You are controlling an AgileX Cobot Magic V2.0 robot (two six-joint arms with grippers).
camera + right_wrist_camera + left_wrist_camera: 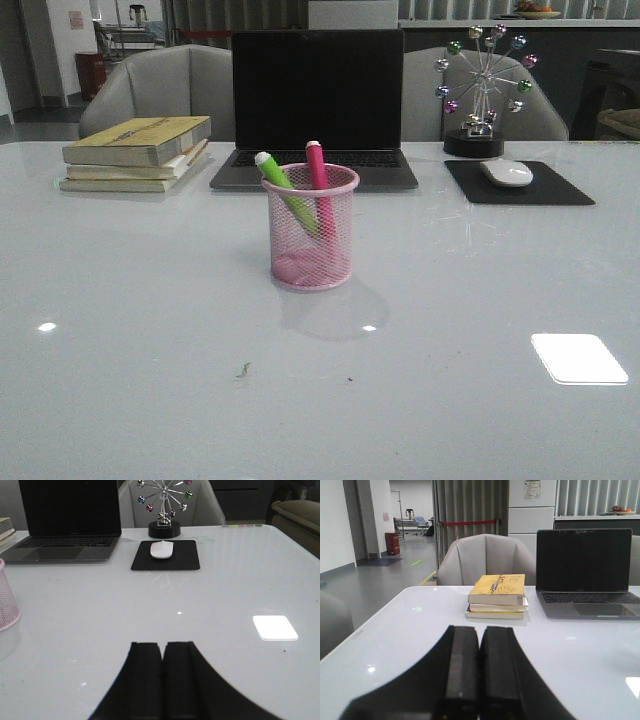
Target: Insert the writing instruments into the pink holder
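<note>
Markers, lime green [287,192] and hot pink [319,188] (caps seemingly pale), lean inside pink holder [311,240]; both grippers [479,680] [163,680] closed, empty.

I count two highlighter markers, one lime green [287,193] and one hot pink [319,186], and one pink mesh holder [311,240]. Ahead of my grippers: three stacked books [137,153], one laptop [316,106], one mouse [506,172], one mouse pad [520,186], one ball ornament [484,88].

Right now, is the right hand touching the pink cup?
Apart. The right wrist view shows the right hand shut over bare table, with open tabletop between it and the pink cup at the frame's edge.
</note>
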